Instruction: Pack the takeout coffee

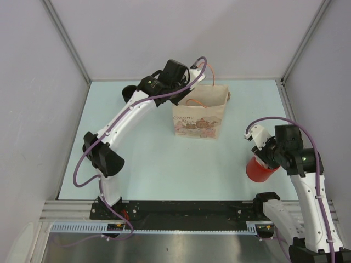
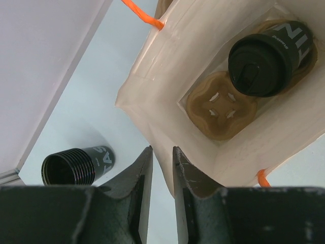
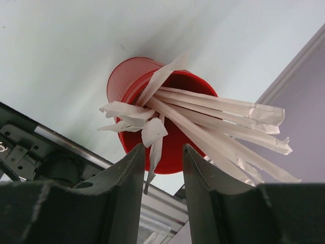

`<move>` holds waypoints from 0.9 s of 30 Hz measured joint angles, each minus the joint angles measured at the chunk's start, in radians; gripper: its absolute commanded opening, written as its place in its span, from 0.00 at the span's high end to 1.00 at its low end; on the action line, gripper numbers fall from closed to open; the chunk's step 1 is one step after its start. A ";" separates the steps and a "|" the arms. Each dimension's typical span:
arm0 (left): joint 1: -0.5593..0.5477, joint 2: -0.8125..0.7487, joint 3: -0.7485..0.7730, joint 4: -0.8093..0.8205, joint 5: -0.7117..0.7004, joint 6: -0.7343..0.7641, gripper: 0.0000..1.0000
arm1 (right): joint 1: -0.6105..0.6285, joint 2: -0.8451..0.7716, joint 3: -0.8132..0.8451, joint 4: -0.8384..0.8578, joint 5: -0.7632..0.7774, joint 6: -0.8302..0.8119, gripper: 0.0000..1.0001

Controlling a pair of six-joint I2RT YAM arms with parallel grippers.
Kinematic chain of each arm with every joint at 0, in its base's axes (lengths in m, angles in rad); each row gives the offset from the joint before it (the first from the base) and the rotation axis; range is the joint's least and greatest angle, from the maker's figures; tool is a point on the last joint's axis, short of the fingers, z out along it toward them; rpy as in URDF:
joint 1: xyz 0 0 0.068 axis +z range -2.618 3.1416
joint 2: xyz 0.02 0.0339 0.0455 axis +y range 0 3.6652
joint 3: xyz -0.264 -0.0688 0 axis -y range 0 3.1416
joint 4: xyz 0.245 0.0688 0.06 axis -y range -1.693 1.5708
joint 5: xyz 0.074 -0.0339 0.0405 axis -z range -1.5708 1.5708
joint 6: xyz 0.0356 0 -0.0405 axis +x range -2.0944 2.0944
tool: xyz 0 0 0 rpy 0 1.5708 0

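Observation:
A printed paper bag [image 1: 197, 120] stands open at mid-table. In the left wrist view the bag [image 2: 152, 66] holds a brown cardboard carrier [image 2: 221, 107] with a lidded black coffee cup [image 2: 264, 58] in one slot; the other slot is empty. My left gripper [image 2: 162, 148] hovers over the bag's near corner, jaws a narrow gap apart with nothing pinched; it is at the bag's left rim in the top view [image 1: 189, 90]. My right gripper [image 3: 162, 146] is open just over a red cup [image 3: 132, 84] of paper-wrapped straws [image 3: 218, 109], one wrapper tail hanging between the jaws.
A second black cup [image 2: 76, 165] with no lid stands upright on the table left of the bag, at the back left [image 1: 129, 90]. The red cup [image 1: 258, 171] stands near the front right edge. The bag has orange handles [image 2: 142, 14]. Grey walls enclose the table.

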 measured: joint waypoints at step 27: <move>0.001 -0.019 0.000 0.000 0.011 0.000 0.18 | -0.011 -0.021 -0.026 0.055 0.003 0.000 1.00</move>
